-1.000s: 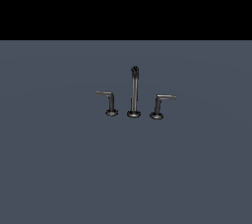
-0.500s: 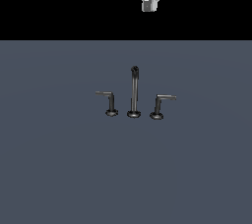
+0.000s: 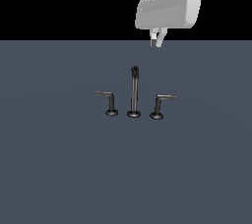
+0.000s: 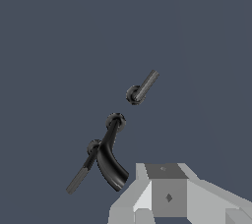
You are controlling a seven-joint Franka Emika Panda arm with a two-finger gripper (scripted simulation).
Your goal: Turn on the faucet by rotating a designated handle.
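The faucet (image 3: 134,93) stands on a flat grey-blue floor: a tall thin spout in the middle with a short L-shaped lever on each side. The designated handle (image 3: 161,104) is the lever on the exterior view's right, with a leaning post and a paler, thicker arm. In the wrist view the handle (image 4: 144,86) lies beyond the curved spout (image 4: 111,154). My gripper (image 3: 157,41) hangs high above the handle, touching nothing, its fingers together. In the wrist view the gripper (image 4: 165,188) shows as grey blocks at the picture's edge.
The twin lever (image 3: 109,101) with a thinner, darker arm stands on the exterior view's left; the wrist view shows this twin lever (image 4: 82,169) too. The grey-blue floor (image 3: 59,169) stretches around the faucet on all sides.
The arm was out of the exterior view a second ago. It came in from the top edge and has moved lower and a little to that view's right. The faucet has not moved.
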